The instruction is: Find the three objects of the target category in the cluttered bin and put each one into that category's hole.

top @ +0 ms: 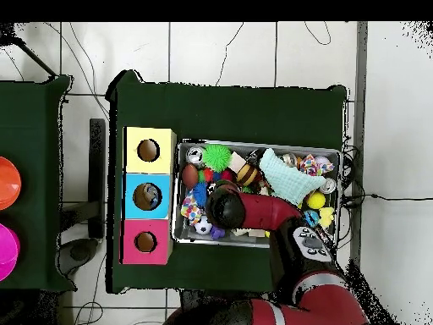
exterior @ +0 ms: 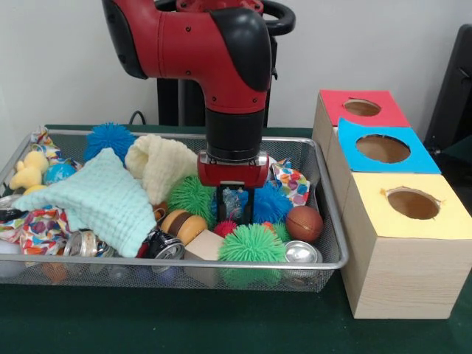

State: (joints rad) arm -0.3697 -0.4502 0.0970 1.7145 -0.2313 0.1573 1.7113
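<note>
- I am lowering the hand (exterior: pixel 236 200), fingers spread and empty, into the bin (exterior: pixel 333 243).
- I am targeting the blue spiky ball (exterior: pixel 271 204) touching the finger nearer the boxes; keeping descent vertical.

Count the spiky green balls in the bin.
2 in clear view: one green ball at the bin's front edge beside a can, another green ball further back, left of the gripper. More may be hidden under the cloths or the arm.
</note>
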